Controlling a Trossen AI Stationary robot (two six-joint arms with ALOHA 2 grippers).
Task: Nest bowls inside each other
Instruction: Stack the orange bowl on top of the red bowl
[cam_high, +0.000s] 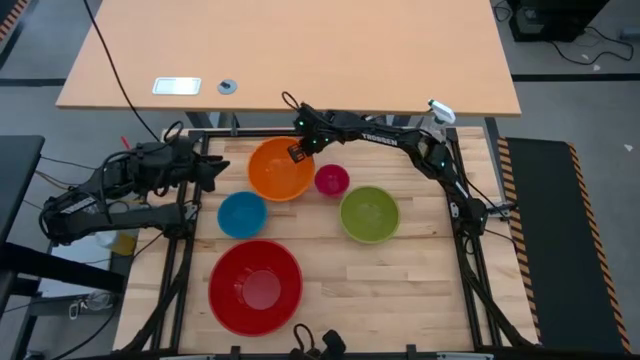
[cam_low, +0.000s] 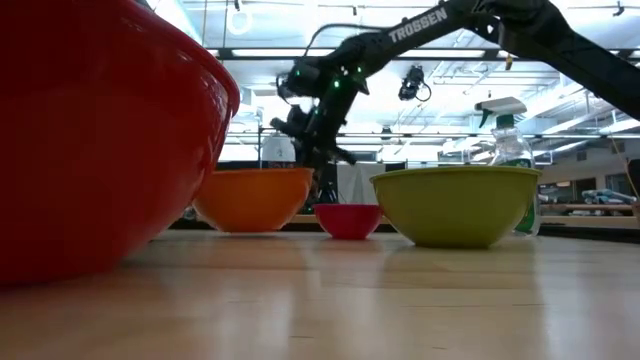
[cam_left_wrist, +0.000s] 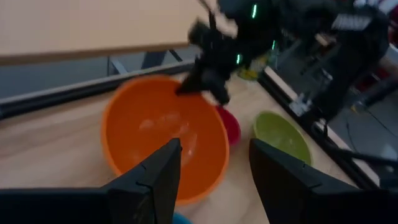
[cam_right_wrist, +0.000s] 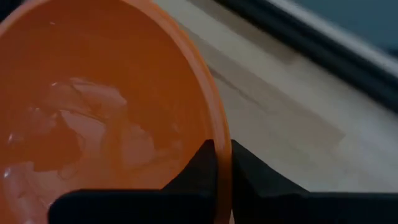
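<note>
Five bowls stand on the wooden table. The orange bowl (cam_high: 280, 170) is at the far middle, with the small pink bowl (cam_high: 332, 180) to its right. The green bowl (cam_high: 369, 214) is right of centre and the blue bowl (cam_high: 242, 214) left of centre. The big red bowl (cam_high: 255, 285) is near the front. My right gripper (cam_high: 300, 151) is shut on the orange bowl's far rim. My left gripper (cam_left_wrist: 214, 174) hovers open at the table's left side, pointing at the orange bowl (cam_left_wrist: 165, 140). My right gripper pinches the orange bowl's rim (cam_right_wrist: 222, 152) on the bowl's far right side. One finger (cam_right_wrist: 202, 165) is inside the bowl and one outside. The fingers slant down from the far right. The bowl is upright; whether its base (cam_low: 252, 226) is clear of the table I cannot tell.
A clear spray bottle (cam_high: 440, 112) stands at the far right corner, behind the green bowl (cam_low: 455, 205) in the low view. A black frame borders the table. The near right part of the tabletop (cam_high: 400, 300) is bare wood.
</note>
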